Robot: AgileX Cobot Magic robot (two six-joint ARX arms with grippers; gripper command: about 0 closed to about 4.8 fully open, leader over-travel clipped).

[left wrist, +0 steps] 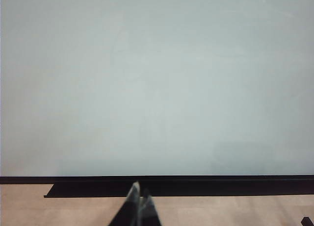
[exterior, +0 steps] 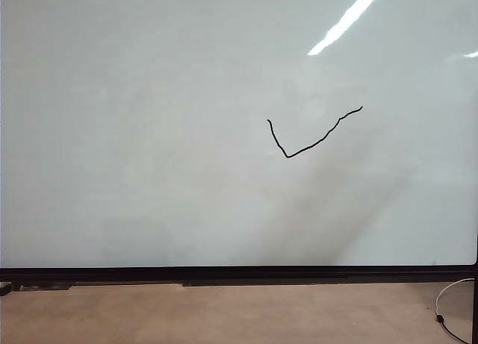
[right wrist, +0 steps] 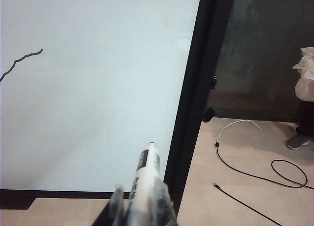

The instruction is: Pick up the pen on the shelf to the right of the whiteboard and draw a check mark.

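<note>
The whiteboard [exterior: 149, 135] is filling almost the whole exterior view: a glossy white sheet carrying faint grey smudges and a bright streak of reflected light near its upper right, with a thin black frame running along its lower edge and down its right side. Below it a strip of pale brown floor [exterior: 224, 314] is showing, with a thin cable [exterior: 448, 307] curling at the far right.

On the board, right of centre and a little above the middle, the check mark [exterior: 299, 144] is sitting as a thin black V: a short left stroke dropping to a sharp corner, then a longer, slightly wobbly stroke climbing to the right. Its upper right end is also appearing in the right wrist view.

The right gripper [right wrist: 142, 206] is hovering in front of the board's lower right corner, beside the black frame, its translucent fingers clamping the pen [right wrist: 144, 174]. The pen is a slim white barrel with a dark label band, its tip pointing up and away toward the board, clear of the surface.

The left gripper [left wrist: 139, 206] is facing the bare left part of the board, its fingers pressing together with nothing between them.
</note>
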